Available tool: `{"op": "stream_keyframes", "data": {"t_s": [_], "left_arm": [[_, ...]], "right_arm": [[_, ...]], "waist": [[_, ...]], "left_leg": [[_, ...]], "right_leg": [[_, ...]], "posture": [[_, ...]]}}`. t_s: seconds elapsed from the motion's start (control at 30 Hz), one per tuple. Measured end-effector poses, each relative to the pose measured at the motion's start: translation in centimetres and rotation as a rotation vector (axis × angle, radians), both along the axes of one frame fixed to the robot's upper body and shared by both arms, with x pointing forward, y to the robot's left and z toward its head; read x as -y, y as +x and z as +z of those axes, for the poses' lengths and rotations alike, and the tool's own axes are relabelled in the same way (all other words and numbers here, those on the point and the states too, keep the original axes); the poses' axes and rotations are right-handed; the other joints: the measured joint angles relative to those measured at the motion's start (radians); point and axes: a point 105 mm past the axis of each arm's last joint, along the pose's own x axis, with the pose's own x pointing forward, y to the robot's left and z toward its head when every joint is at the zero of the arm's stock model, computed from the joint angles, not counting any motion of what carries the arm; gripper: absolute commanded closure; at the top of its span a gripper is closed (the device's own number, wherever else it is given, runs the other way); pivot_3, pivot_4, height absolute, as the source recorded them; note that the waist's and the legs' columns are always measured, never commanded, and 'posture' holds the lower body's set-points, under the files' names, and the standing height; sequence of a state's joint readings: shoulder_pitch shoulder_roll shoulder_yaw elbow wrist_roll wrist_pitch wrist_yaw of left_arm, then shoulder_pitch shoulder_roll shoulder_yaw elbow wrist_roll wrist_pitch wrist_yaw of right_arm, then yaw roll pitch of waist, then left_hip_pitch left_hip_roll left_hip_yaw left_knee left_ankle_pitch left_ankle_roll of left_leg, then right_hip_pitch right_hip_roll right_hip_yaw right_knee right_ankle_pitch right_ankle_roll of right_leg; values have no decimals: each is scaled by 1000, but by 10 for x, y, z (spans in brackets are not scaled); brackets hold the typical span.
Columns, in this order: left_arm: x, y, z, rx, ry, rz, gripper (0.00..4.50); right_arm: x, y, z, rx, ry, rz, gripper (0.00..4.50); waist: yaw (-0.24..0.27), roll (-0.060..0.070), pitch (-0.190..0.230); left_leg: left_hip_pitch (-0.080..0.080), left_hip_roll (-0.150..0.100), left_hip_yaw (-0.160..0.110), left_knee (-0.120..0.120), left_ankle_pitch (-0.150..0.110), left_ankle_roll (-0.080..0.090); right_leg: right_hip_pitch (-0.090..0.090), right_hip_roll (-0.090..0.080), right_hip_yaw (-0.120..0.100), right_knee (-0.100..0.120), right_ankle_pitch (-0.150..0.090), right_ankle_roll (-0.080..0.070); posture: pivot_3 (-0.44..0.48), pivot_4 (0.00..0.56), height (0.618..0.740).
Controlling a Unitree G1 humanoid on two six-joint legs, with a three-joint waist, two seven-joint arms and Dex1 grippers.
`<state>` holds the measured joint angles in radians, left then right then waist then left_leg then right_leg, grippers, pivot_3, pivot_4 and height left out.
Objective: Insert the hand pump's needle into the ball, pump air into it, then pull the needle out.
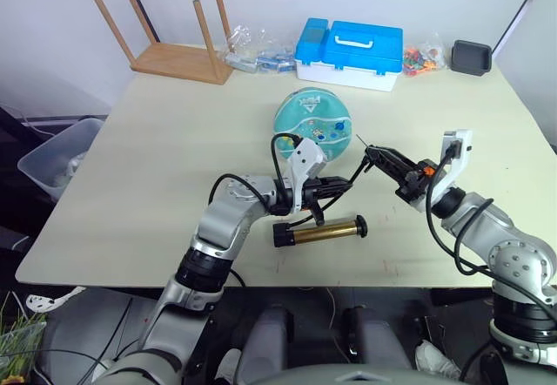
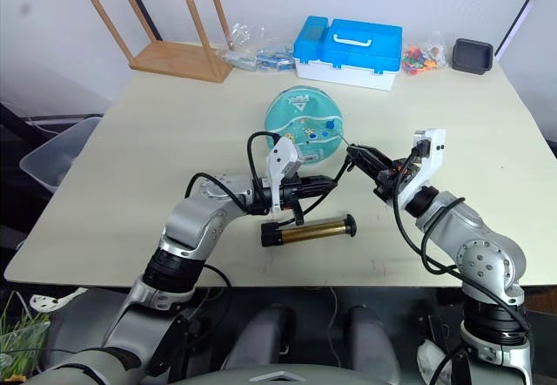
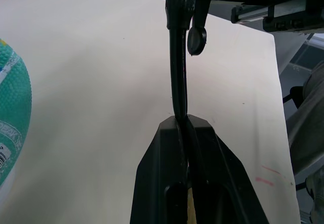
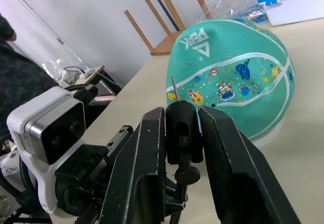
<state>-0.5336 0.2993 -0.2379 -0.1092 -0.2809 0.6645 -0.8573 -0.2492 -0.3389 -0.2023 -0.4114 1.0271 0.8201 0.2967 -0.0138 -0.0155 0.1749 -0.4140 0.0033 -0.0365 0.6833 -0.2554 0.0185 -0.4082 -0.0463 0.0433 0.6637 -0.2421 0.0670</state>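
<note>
The teal ball (image 1: 313, 122) with cartoon prints rests mid-table. In front of it the hand pump (image 1: 322, 230) lies flat, gold barrel with black ends. Its thin black hose (image 3: 178, 72) runs from my left gripper (image 1: 335, 189), which is shut on it, across to my right gripper (image 1: 376, 155). The right gripper (image 4: 182, 127) is shut on the black needle fitting (image 4: 181, 133). The thin needle (image 4: 173, 87) sticks out past the fingertips, pointing toward the ball (image 4: 238, 67) and a short way from its skin, on the side facing me and to the right.
Along the far edge stand an upturned wooden stool (image 1: 174, 50), clear plastic bags (image 1: 257, 54), a blue-and-white case (image 1: 348, 50), a bag of colourful bits (image 1: 422, 58) and a black tray (image 1: 471, 57). A grey bin (image 1: 61, 154) stands off the table's left side.
</note>
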Motion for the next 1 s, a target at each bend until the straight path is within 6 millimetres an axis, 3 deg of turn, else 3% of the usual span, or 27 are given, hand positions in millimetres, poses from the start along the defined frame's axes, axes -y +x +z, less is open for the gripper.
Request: {"op": "stream_keyframes", "data": {"t_s": [0.07, 0.73, 0.8, 0.9, 0.93, 1.0], "left_arm": [[0, 0, 0, 2, 0, -2, 4500], [1, -3, 1, 2, -2, -22, 4500], [1, -3, 1, 2, -2, -22, 4500], [1, -3, 1, 2, -2, -22, 4500], [1, -3, 1, 2, -2, -22, 4500], [1, -3, 1, 2, -2, -20, 4500]], "right_arm": [[0, -1, -1, -5, -5, 6, 1522], [-2, 0, 0, -2, -16, 11, 1522], [-1, 0, 0, -2, -15, 9, 2053], [-1, 0, 0, -5, -17, 5, 3320], [-1, 0, 0, -6, -18, 4, 3938], [-3, 0, 0, -8, -14, 14, 4183]], "waist": [[0, 0, 0], [0, 0, 0], [0, 0, 0], [0, 0, 0], [0, 0, 0], [0, 0, 0]], "left_leg": [[0, 0, 0, 0, 0, 0], [0, 0, 0, 0, 0, 0], [0, 0, 0, 0, 0, 0], [0, 0, 0, 0, 0, 0], [0, 0, 0, 0, 0, 0], [0, 0, 0, -1, 0, 0]], "right_leg": [[0, 0, 0, 0, 0, 0], [0, 0, 0, 0, 0, 0], [0, 0, 0, 0, 0, 0], [0, 0, 0, 0, 0, 0], [0, 0, 0, 0, 0, 0], [0, 0, 0, 0, 0, 0]], "posture": [[0, 150, 740], [0, 150, 740], [0, 150, 740], [0, 150, 740], [0, 150, 740], [0, 150, 740]]}}
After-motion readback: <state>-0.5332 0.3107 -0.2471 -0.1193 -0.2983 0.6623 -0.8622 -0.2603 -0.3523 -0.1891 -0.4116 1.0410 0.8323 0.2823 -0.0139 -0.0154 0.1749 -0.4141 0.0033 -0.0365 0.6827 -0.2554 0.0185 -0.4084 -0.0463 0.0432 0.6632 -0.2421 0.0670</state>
